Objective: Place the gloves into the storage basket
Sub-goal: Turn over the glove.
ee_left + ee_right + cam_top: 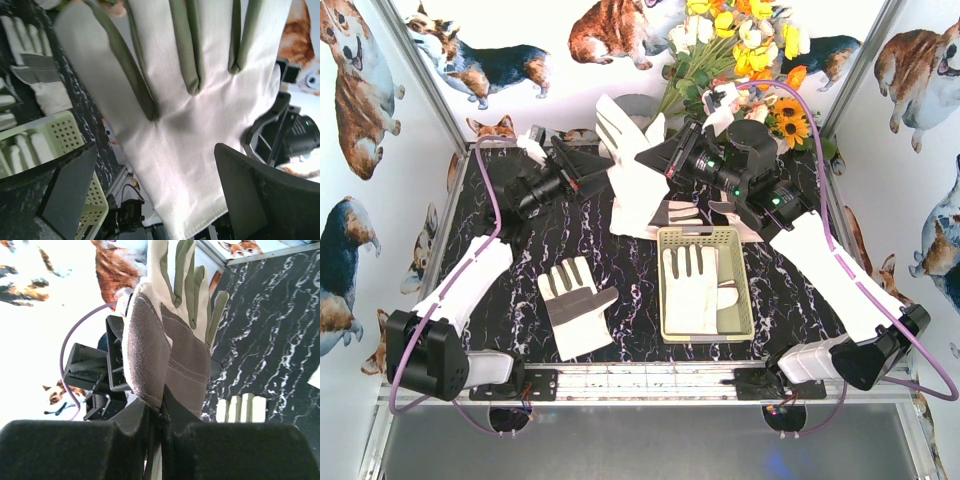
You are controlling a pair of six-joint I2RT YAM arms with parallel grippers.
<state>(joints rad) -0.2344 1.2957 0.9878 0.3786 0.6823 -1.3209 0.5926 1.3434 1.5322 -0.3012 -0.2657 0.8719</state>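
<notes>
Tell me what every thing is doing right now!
raised glove: held up, pinched by right gripper.
right gripper: shut on raised glove.
left gripper: open.
storage basket: holds one glove.
basket glove: lying flat inside.
table glove: lying flat, untouched.

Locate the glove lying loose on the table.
In the top view, the cream-white fabric glove lies flat on the black marbled table, left of the pale yellow-green plastic basket, beside the left arm.

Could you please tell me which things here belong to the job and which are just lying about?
Job: storage basket; glove inside it; loose glove on the table; glove behind the basket; raised glove in the right gripper.
Lying about: flowers; grey bucket.
</notes>
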